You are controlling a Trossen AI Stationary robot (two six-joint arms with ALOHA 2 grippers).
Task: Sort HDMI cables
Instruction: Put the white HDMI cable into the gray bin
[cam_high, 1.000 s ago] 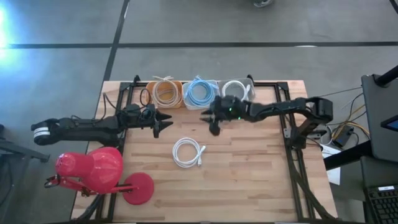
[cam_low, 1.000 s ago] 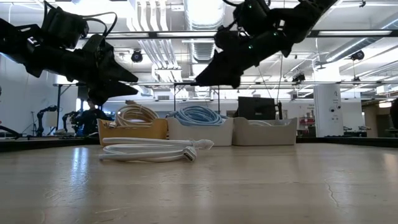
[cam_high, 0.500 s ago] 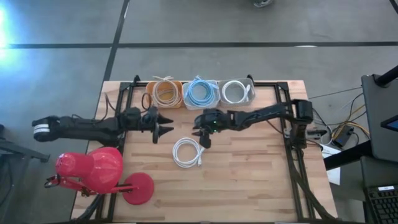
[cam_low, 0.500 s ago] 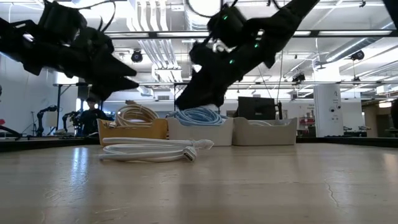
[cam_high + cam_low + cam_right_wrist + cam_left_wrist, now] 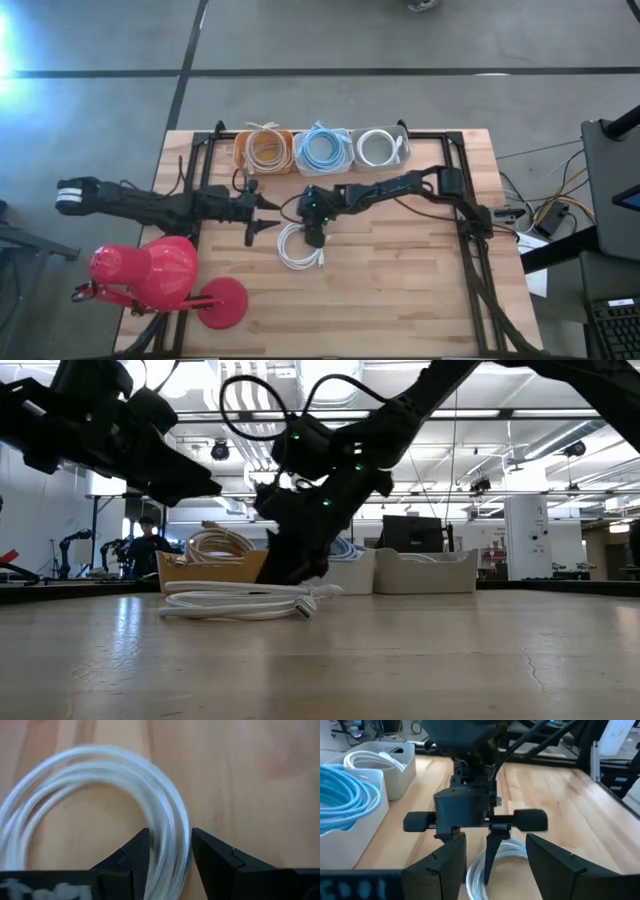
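Observation:
One white HDMI cable coil (image 5: 301, 246) lies flat on the wooden table, and the low view shows it too (image 5: 240, 601). My right gripper (image 5: 316, 236) is open and points down over the coil's far rim. Its fingers (image 5: 134, 851) stand on either side of the white strands (image 5: 167, 805). My left gripper (image 5: 268, 214) is open and hovers above the table left of the coil, pointing at the right gripper (image 5: 470, 810). Three tubs along the far edge hold beige coils (image 5: 266, 150), light blue coils (image 5: 322, 149) and white coils (image 5: 379, 148). My right gripper comes at the white coil's far rim (image 5: 175, 827) from above, pointing down, one finger inside the ring and one outside. The strands run through the gap between the fingers. I cannot tell whether the fingers touch them. The coil lies flat on the table.
A red lamp-like object (image 5: 160, 278) lies at the table's near left corner. Black arm frames (image 5: 470, 230) run along the left and right sides. Bare wood stretches near and right of the coil.
My right gripper has travelled from beside the tubs toward the table's near left, and has come down until its fingers straddle the white coil's far rim. My left gripper has drifted a little toward the near edge. The coil has stayed put.

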